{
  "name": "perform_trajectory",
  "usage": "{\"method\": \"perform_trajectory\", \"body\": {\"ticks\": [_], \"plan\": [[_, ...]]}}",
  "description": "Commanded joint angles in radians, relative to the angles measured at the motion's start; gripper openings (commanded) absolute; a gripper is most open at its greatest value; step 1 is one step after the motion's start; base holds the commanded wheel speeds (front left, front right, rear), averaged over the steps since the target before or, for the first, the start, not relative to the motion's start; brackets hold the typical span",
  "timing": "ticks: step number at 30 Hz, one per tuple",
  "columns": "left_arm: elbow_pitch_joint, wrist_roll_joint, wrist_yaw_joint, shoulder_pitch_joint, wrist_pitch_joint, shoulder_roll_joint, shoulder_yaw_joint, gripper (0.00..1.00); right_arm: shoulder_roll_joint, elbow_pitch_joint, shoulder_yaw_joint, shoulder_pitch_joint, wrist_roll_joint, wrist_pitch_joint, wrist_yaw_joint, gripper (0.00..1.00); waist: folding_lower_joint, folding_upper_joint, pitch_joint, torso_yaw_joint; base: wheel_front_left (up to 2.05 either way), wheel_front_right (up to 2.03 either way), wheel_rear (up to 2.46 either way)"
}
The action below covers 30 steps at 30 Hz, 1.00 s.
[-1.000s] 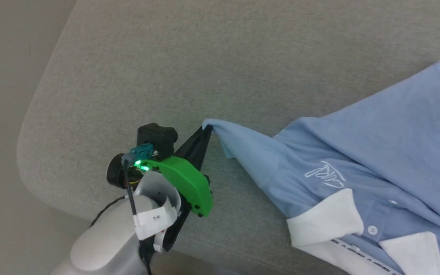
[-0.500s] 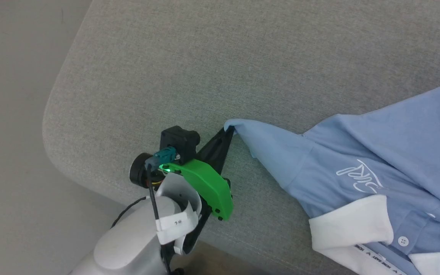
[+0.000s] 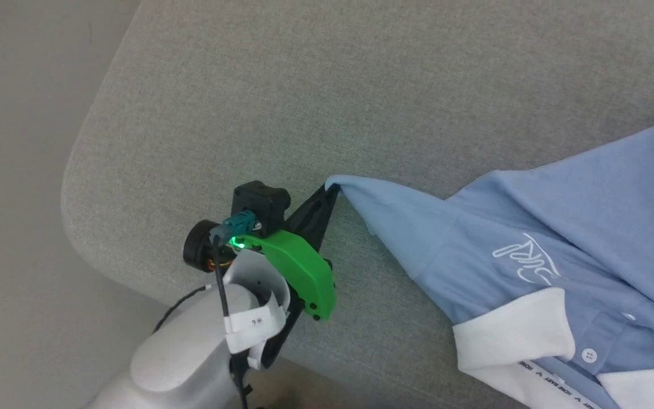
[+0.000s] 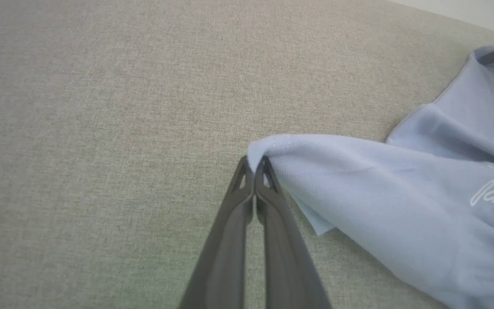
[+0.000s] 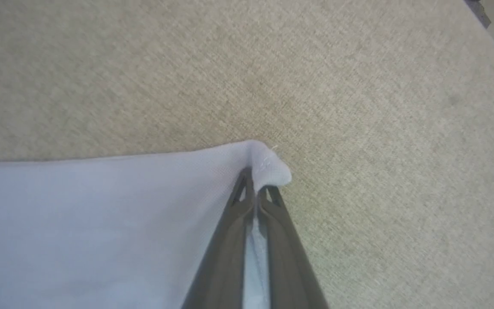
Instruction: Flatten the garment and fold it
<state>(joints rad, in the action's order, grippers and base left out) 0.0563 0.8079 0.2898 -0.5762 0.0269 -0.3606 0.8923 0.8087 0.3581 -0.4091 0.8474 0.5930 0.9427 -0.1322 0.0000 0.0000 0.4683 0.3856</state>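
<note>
Right gripper [image 5: 257,185] just clamped down
It's now pinched shut on a corner of the light blue short-sleeved knit shirt [image 3: 588,199], and its left sleeve [image 3: 384,210] looks tugged straighter.

The left forearm [image 3: 182,355] is a smooth, rounded shell of pale grey-white. A white band [image 3: 256,321] printed with small black characters wraps its wrist end. A thin black cable [image 3: 220,284] runs along it to a teal plug [image 3: 239,222], next to a small glowing green light [image 3: 238,243]. A bright green curved cover [image 3: 298,272] has small dark screws near one end. Beside it sit a black boxy camera housing [image 3: 260,200] and a black round knob [image 3: 196,250]. The left gripper [image 4: 254,162] has two long, dark grey fingers that taper, each with a triangular cut-out near the tip. The right gripper [image 5: 257,184] has fingers of the same shape and colour.
</note>
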Motion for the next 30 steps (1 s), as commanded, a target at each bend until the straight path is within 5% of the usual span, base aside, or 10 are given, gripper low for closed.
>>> {"method": "perform_trajectory", "body": {"ticks": [1,22,30], "plan": [[0.002,0.002,-0.006,-0.021,-0.002,-0.019,-0.009,0.00,-0.011,0.006,-0.001,0.006,0.020,-0.026,0.002,0.00,0.0000,0.0000,-0.044,-0.031,0.00,0.00,0.00],[-0.160,0.039,0.052,-0.100,-0.046,-0.234,-0.189,0.00,-0.002,-0.170,0.030,0.057,0.245,-0.318,0.002,0.00,0.0000,0.0000,-0.313,-0.280,0.00,0.00,0.00],[-0.247,0.032,0.020,-0.209,-0.106,-0.348,-0.252,0.00,-0.021,-0.263,0.126,0.027,0.247,-0.383,0.002,0.00,0.0000,0.0000,-0.343,-0.372,0.00,0.00,0.00]]}}
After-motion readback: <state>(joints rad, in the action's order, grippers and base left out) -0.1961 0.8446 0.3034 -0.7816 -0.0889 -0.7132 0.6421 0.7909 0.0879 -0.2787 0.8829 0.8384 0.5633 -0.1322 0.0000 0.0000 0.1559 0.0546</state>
